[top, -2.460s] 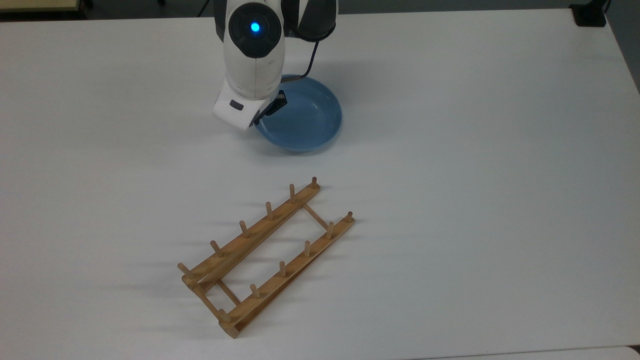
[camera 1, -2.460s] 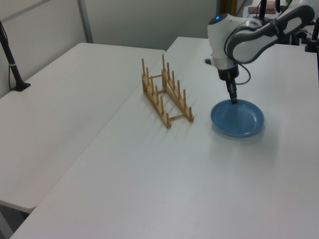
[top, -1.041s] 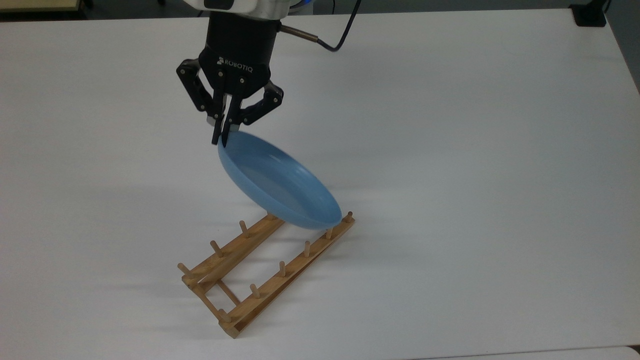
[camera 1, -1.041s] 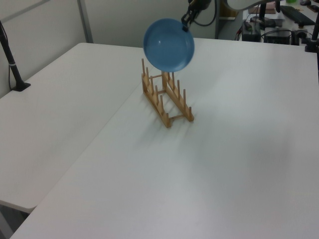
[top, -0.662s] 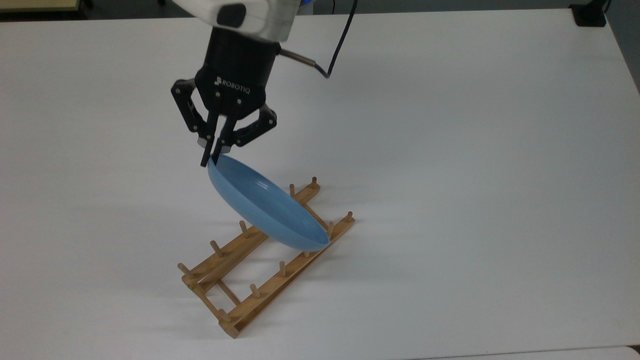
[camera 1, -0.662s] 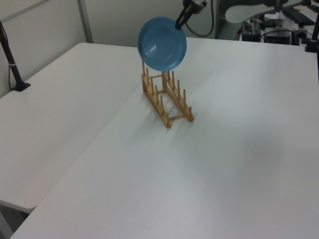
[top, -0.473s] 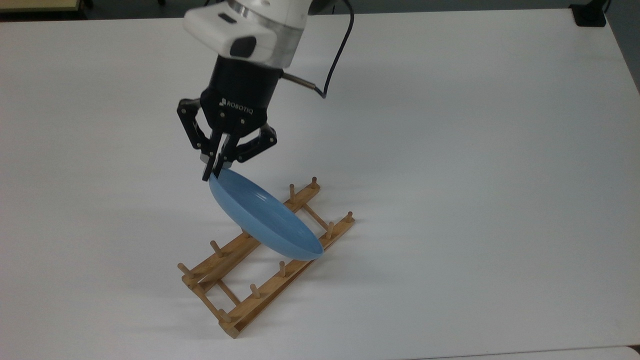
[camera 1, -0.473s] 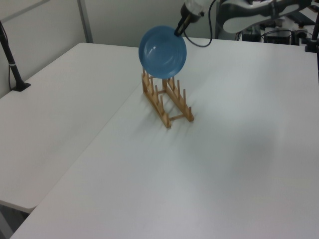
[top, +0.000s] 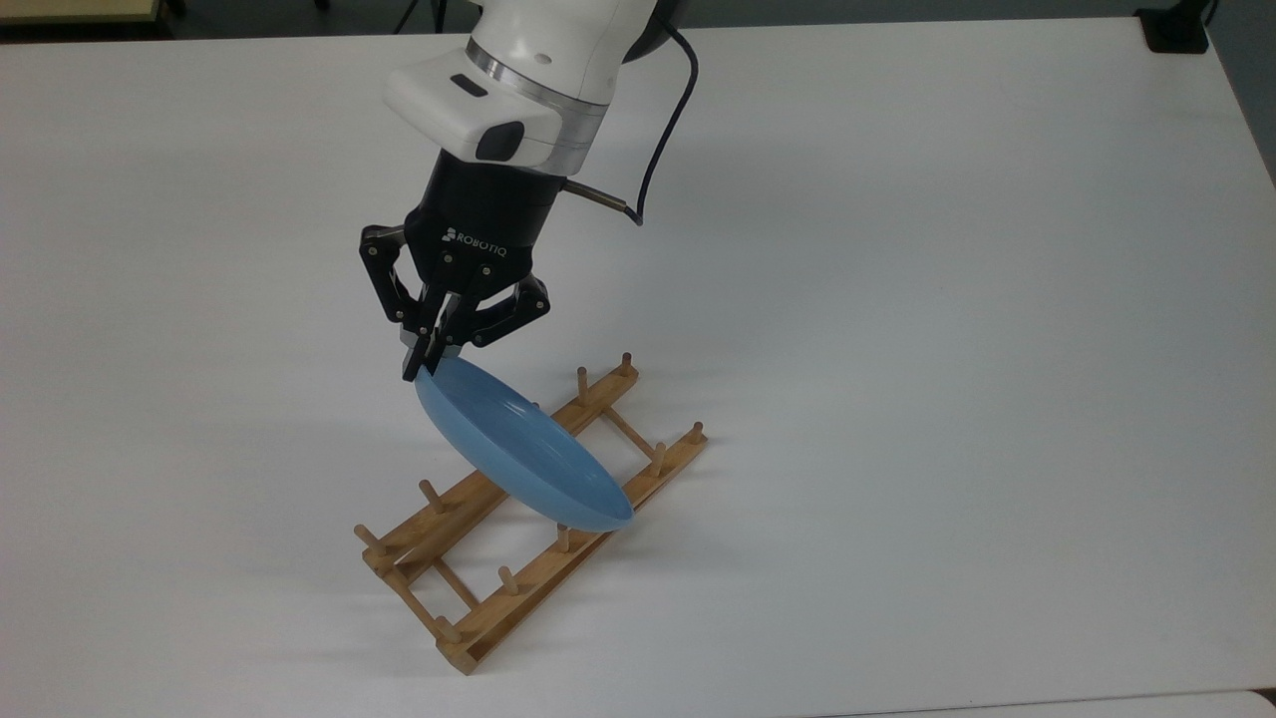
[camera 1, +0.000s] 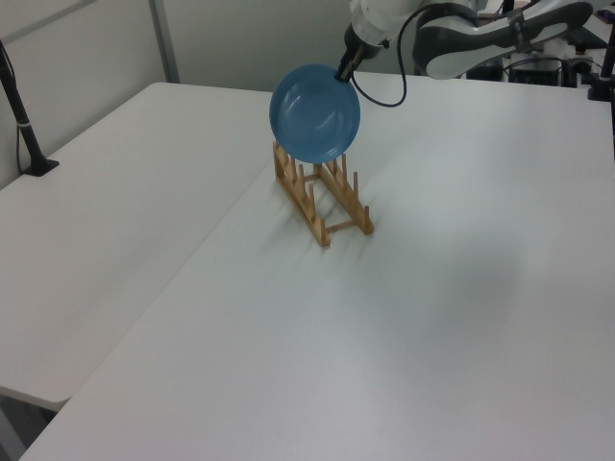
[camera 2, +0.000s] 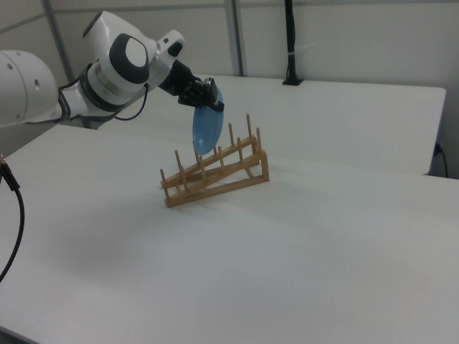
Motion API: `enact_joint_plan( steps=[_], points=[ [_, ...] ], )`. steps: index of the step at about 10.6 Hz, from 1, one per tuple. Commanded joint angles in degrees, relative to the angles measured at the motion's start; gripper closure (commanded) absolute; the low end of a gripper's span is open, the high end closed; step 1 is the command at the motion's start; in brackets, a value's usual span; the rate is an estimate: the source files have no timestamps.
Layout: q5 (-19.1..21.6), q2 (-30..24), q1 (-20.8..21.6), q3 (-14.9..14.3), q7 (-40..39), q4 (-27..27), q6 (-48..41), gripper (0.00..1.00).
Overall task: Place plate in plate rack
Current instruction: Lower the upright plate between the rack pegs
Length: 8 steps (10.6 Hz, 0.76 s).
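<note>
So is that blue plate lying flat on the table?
No, the claw holds the plate by its rim, on edge over the rack.

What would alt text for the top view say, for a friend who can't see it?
A robot arm's fingers pinch the rim of a light-blue plate, holding it tilted on edge over a wooden plate rack on a white table. The rack lies diagonally, with short upright pegs along its two rails.
</note>
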Motion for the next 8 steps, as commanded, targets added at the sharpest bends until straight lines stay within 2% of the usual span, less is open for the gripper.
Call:
enact_joint_plan(
  steps=[1,3,4,8],
  points=[
    [-4.48,-0.41,0.58,-0.52,4.13,-0.69,1.48,1.00],
    [-12.28,-0.15,0.66,-0.43,11.50,-0.78,1.48,1.00],
    [-14.67,0.20,0.75,-0.34,13.45,-1.04,1.48,1.00],
    [-14.87,0.12,1.71,0.01,13.83,-1.83,1.39,1.00]
  ],
)
